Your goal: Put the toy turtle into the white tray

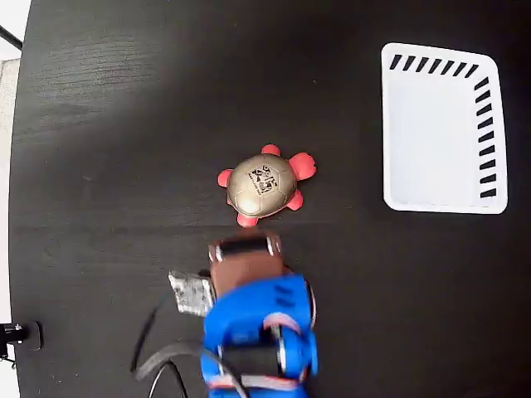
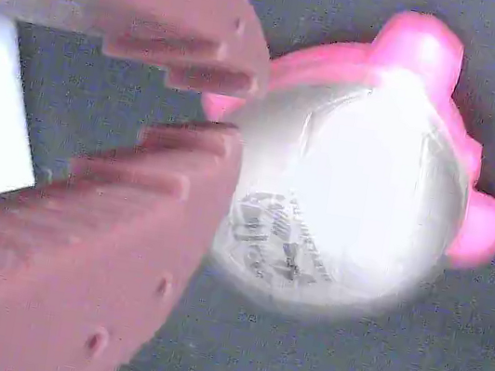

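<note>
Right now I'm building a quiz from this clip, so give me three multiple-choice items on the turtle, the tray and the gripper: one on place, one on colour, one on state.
1. In the fixed view, where does the toy turtle lie?
A. in the white tray
B. on the black table, left of the white tray
C. right of the white tray

2. What colour are the turtle's feet?
A. red-pink
B. green
C. blue

3. What is the gripper doing?
A. gripping the turtle
B. gripping the tray
C. holding nothing

Key: 1 B, the turtle lies on the black table, apart from the white tray. 2 A, red-pink feet ring the gold shell. 3 C, the wrist view shows nothing between the fingers.
</note>
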Tool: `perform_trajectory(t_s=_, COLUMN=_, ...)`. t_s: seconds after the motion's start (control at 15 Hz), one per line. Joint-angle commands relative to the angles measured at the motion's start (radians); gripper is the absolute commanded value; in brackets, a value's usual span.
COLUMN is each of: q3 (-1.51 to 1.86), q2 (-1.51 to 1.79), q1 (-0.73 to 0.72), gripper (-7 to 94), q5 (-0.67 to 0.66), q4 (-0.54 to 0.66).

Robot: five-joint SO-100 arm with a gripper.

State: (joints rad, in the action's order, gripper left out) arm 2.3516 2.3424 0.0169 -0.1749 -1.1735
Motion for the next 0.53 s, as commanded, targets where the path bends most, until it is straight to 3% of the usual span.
perform_trajectory(t_s=0.0, q3=-0.236, q2=-0.161, q1=0.049, gripper=0, q5=-0.121, q4=-0.043)
perform_trajectory(t_s=0.47, q3=-0.546, q2=-0.459, q1=0.061, gripper=0, q5=-0.354, q4=-0.196)
